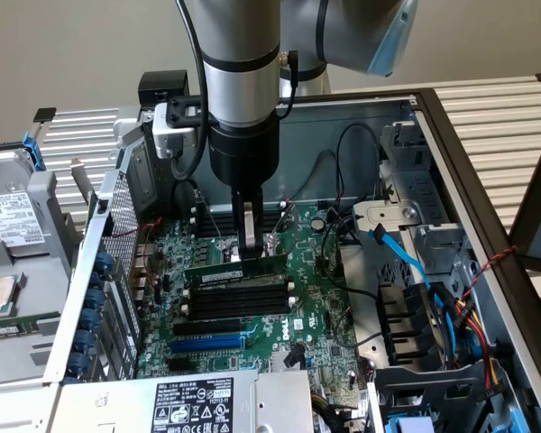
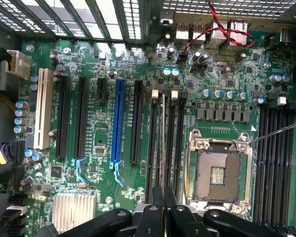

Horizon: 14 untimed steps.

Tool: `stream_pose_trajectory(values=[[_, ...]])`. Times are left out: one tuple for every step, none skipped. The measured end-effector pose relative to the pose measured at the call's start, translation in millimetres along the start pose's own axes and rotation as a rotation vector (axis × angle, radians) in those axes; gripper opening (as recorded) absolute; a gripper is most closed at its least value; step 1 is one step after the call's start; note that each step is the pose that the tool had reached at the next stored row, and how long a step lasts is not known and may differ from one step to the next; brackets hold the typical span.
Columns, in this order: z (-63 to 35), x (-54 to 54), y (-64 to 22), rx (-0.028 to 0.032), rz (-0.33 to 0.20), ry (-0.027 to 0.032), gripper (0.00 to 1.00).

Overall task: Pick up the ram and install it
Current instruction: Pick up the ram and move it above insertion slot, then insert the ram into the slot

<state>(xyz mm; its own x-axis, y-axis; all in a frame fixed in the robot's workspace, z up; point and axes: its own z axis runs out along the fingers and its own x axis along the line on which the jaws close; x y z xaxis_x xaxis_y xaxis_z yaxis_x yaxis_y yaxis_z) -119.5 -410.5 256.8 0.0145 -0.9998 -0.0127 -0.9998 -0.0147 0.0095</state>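
1. My gripper (image 1: 250,251) (image 2: 163,196): black, smooth fingers, pinched together on the top edge of the ram (image 1: 218,269) (image 2: 163,138), at abt mid-length.
2. Ram: thin green PCB stick, standing on its long edge. From the wrist cam it's edge-on, just a pale sliver running out from btwn my fingers.
3. Ram sits right under my fingertips, over the bank of black memory slots (image 1: 239,298) (image 2: 179,143) mid-motherboard (image 1: 329,316). Lies parallel to them, toward the CPU-socket (image 2: 218,175) side of the bank. Can't tell if it's seated.
4. Slots: long matte black plastic w/ white end clips. Socket: shiny metal frame, square, w/ a dark pin field.
5. Blue slot (image 1: 207,343) (image 2: 118,123) on the bank's far side from the socket. White slot (image 2: 42,108) nr the board edge.
6. Finned silver heatsink (image 2: 74,210) by the board corner. Twisted red/black wire (image 2: 222,29) at the port edge.
7. Black label (image 1: 207,401) on the metal box at the case's near edge reads DELL; rest too small.
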Motion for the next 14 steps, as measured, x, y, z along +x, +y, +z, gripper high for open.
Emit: stream_pose_trajectory(values=[[0.0,0.0,0.0,0.0,0.0,0.0,0.13],[-0.1,0.0,0.0,-0.0001,0.0,0.0001,0.13],[-0.1,0.0,0.0,-0.0001,0.0,0.0002,0.13],[-0.1,0.0,0.0,-0.0001,0.0,0.0001,0.13],[-0.1,0.0,0.0,-0.0001,0.0,0.0001,0.13],[-0.1,0.0,0.0,-0.0001,0.0,0.0002,0.13],[-0.1,0.0,0.0,-0.0001,0.0,0.0001,0.13],[-0.1,0.0,0.0,-0.0001,0.0,0.0002,0.13],[-0.1,0.0,0.0,-0.0001,0.0,0.0001,0.13],[-0.1,0.0,0.0,-0.0001,0.0,0.0002,0.13],[0.0,0.1,0.0,-0.0002,0.0,0.0008,0.13],[0.4,0.3,0.0,-0.0003,0.0,0.0009,0.13],[1.1,0.3,0.0,-0.0002,0.001,0.001,0.13],[1.6,1.0,0.0,-0.0004,0.002,0.0014,0.13]])
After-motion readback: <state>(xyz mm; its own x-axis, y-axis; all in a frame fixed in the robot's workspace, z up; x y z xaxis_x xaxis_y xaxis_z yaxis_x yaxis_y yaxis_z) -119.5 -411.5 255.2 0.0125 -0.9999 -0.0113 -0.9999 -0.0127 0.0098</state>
